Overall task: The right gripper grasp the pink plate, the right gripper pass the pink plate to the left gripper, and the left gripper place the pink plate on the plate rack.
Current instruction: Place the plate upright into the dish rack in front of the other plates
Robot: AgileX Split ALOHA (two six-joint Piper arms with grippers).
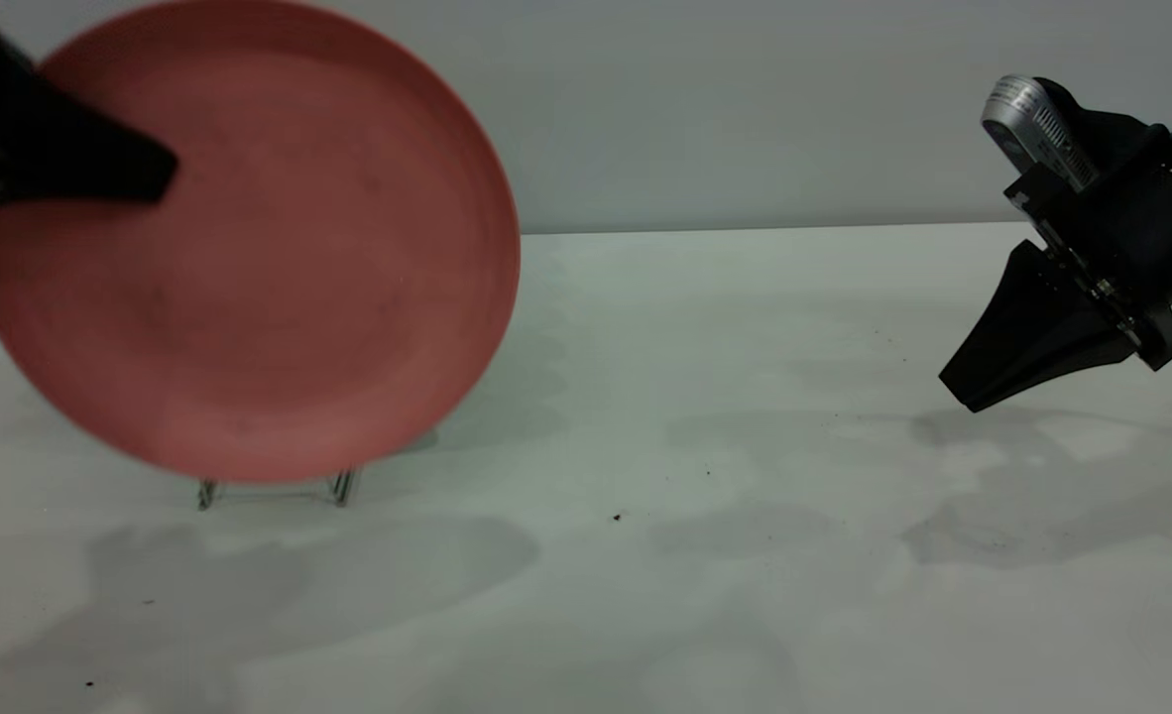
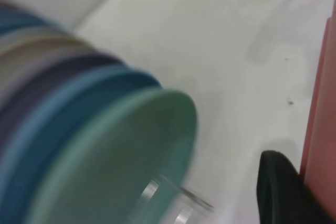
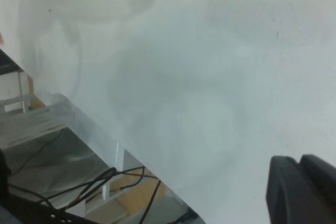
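Note:
The pink plate [image 1: 249,258] is held up in the air at the left, its lower rim just over the plate rack [image 1: 274,491]. My left gripper [image 1: 165,178] is shut on the plate's upper left rim. In the left wrist view one black finger [image 2: 278,192] presses against the pink plate's edge [image 2: 320,129], and the rack's wire [image 2: 184,198] shows below. My right gripper [image 1: 963,387] hangs above the table at the far right, its jaws together and empty; it also shows in the right wrist view [image 3: 299,182].
A teal-green plate [image 2: 131,156] stands in the rack, with several blue and purple plates [image 2: 47,87] behind it. The white table [image 1: 705,496] lies between the arms. Its edge [image 3: 105,135] has cables below it.

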